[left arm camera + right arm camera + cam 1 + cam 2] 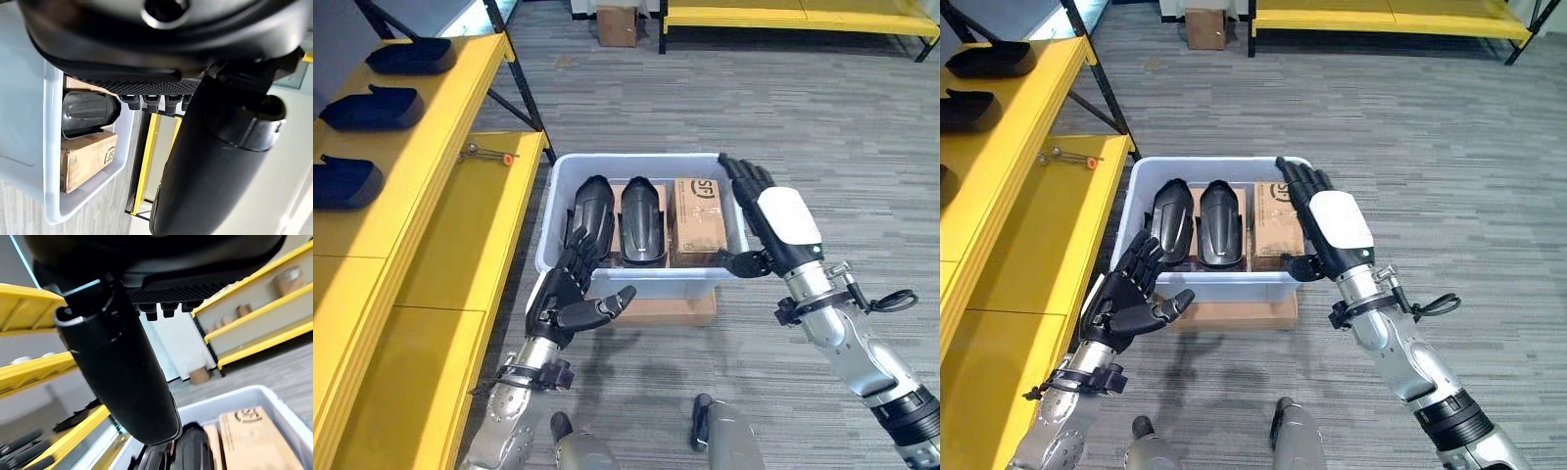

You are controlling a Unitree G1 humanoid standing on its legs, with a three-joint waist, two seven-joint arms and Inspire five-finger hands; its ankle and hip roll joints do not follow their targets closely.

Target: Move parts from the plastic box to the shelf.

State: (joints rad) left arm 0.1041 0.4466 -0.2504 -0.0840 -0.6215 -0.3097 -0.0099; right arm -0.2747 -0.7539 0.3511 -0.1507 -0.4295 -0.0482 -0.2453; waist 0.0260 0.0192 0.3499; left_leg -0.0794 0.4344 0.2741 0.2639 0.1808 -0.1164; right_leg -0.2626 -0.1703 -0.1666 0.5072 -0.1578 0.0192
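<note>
Two black parts (617, 217) upright in box (563, 264), carton (697, 225) alongside. Left hand (570, 299) spread, empty, at near wall; right hand (773, 223) flat-fingered over right rim. Best taken by nearest part's top edge, lifted straight, then across to shelf (421, 166).

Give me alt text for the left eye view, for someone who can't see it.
Two open robot hands, left hand and right hand, hover at the near rim of a pale plastic box holding two black parts and a cardboard carton. A yellow shelf to the left carries more black parts.
</note>
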